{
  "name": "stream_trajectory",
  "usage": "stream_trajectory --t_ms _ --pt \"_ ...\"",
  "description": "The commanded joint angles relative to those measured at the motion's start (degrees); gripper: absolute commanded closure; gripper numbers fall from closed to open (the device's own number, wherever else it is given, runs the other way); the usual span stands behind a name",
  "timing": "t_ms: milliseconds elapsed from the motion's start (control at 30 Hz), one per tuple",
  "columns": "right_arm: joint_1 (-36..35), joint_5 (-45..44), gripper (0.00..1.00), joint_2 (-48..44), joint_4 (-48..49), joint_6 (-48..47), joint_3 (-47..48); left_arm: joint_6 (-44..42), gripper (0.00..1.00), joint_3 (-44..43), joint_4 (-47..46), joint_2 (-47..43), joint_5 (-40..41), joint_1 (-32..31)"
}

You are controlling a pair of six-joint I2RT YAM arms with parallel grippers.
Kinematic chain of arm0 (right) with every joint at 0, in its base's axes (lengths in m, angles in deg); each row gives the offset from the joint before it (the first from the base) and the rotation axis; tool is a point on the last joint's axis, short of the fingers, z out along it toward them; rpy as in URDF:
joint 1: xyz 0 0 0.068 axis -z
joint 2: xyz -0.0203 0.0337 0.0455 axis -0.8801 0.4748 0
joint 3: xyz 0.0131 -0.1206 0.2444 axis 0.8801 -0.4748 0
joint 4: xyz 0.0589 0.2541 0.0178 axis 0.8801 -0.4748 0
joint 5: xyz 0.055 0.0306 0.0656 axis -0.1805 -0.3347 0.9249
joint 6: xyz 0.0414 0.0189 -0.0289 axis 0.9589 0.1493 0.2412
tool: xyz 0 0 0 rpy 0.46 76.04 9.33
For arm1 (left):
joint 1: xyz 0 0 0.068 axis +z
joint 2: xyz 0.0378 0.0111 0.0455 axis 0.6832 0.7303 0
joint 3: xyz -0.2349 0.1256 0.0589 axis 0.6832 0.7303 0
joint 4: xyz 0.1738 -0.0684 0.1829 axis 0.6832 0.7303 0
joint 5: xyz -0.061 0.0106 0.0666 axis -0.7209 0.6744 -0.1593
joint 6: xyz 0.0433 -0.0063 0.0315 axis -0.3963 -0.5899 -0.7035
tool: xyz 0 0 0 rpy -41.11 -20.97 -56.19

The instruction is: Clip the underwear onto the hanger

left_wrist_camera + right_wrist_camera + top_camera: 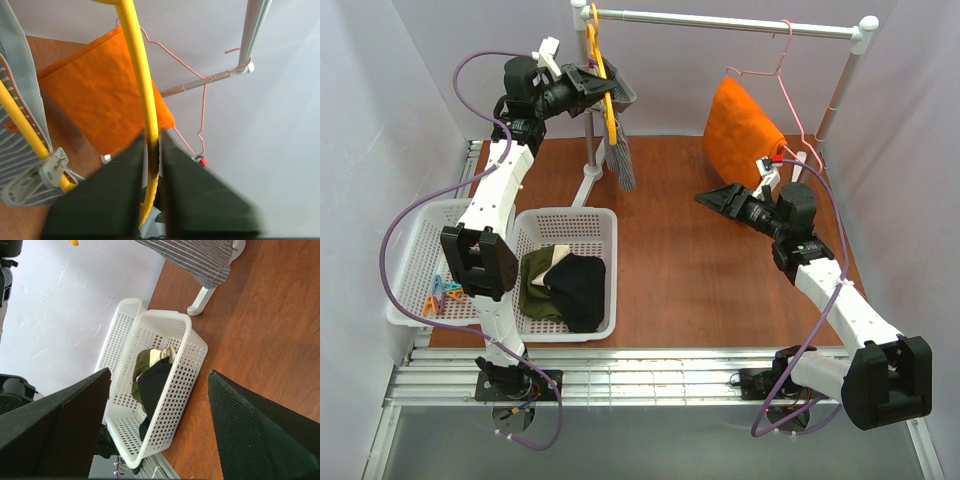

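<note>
the left jaws are clamped on the yellow hanger [607,95], with one dark finger [112,200] pressed to each side of its thin frame. in the top view the yellow hanger is at about 11 o'clock of the table [690,270], its top up by the left end of the white rail [720,20]. the grey striped underwear [623,160] hangs from the hanger's lower end, just beside the rail's left post and clear of the table top. in the left wrist view the underwear [22,85] lies against the hanger's lower bar at 9 o'clock. a grey clip [42,175] sits on that bar against the cloth; whether it bites the cloth i cannot tell.

the right jaws stand wide apart and hold nothing. they are high over the table at about 2 o'clock, pointing toward 10 o'clock, well apart from the underwear. behind them at 1 o'clock an orange cloth [742,130] hangs on a pink wire hanger [785,80].

at 8 o'clock a white basket [610,270] holds a black cloth [578,285] and an olive cloth [535,285]. a second basket [405,270] touches its 9 o'clock side and holds coloured pegs [440,293].
</note>
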Motion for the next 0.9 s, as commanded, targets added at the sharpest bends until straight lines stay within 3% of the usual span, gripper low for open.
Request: stream_trajectory --t_ms 0,33,67,133,233,500,867 --pt "0.3 1.0 0.29 -0.2 0.7 -2.0 3.0 -1.4 0.68 0.7 0.0 -3.2 -1.6 0.7" --pt "0.3 1.2 0.28 -0.2 0.7 -2.2 3.4 -1.5 0.56 0.9 0.0 -3.8 -1.4 0.9" --pt "0.3 1.4 0.28 -0.2 0.5 -2.5 3.6 -2.0 0.34 1.7 0.0 -4.0 -1.1 0.9" --pt "0.3 1.3 0.27 -0.7 0.0 -3.4 3.7 -4.3 0.17 2.7 0.0 -4.8 -0.7 1.1" --pt "0.4 1.1 0.27 -1.6 -1.8 -5.5 4.3 -7.5 0.06 5.6 0.2 -7.2 0.2 1.4" --pt "0.3 -1.7 0.27 -3.8 -9.5 -13.0 7.3 -21.1 0.02 9.5 11.8 -16.6 10.0 3.2" --pt "0.3 -3.4 0.26 -4.8 -12.3 -15.4 7.9 -31.1 0.02 18.2 25.9 -30.6 41.4 3.9"
